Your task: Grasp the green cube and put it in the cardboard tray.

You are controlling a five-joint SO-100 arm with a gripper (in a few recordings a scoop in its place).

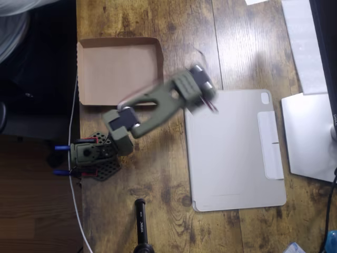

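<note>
The cardboard tray [118,71] lies flat at the table's upper left, brown, with low rims and nothing in it. My olive-green arm reaches from its base [92,155] up and to the right, crossing the tray's lower right corner. Its gripper [202,87] is smeared by motion blur just right of the tray, above the top left corner of a pale tablet cover. The blur hides how the jaws stand and whether anything is between them. The green cube is hidden or out of view.
A pale grey tablet cover [234,150] covers the table's middle right. A silver device [308,134] and white paper [303,42] sit at the right edge. A black cylinder [140,221] stands at the bottom. A white cable [73,174] follows the table's left edge.
</note>
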